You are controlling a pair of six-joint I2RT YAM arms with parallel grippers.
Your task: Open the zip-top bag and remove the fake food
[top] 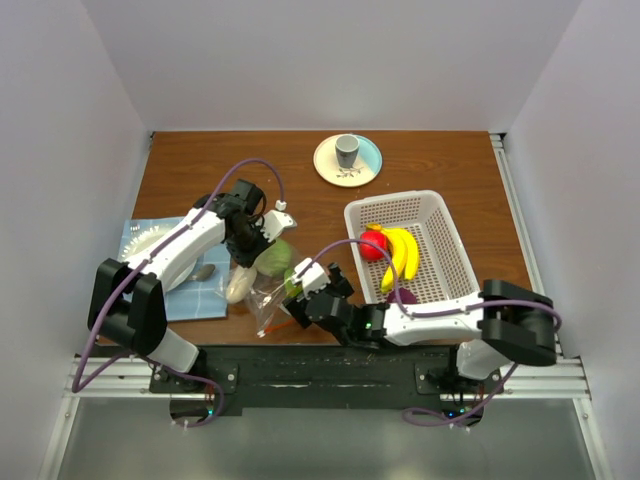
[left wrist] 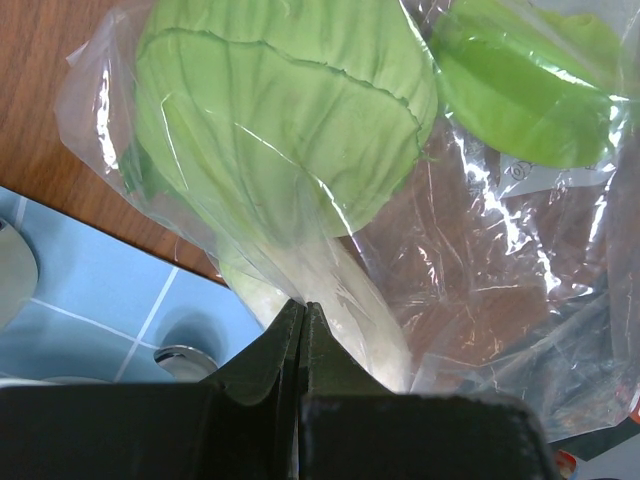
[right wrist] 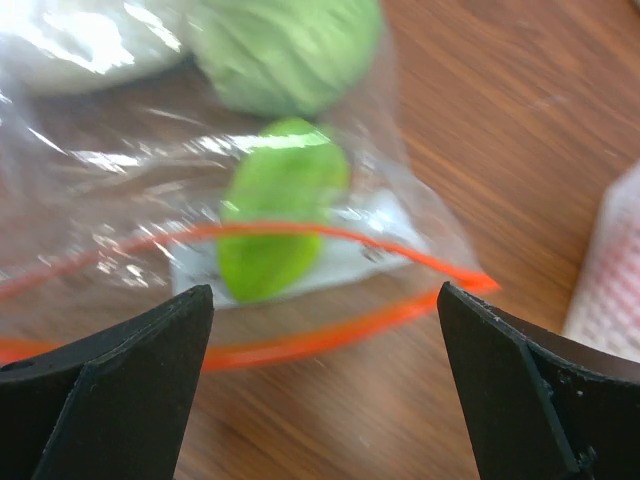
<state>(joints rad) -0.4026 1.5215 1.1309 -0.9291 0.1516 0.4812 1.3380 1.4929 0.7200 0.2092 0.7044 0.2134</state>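
Brown wooden table [top: 450, 165] — white walls [top: 320, 60] around — bears the zip-top bag [top: 268, 300].

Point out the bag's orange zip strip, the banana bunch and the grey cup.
zip strip [right wrist: 300, 345]: right wrist view, lower edge of the mouth.
banana bunch [top: 403, 255]: top external view, mid-bunch.
grey cup [top: 346, 155]: top external view, its side.
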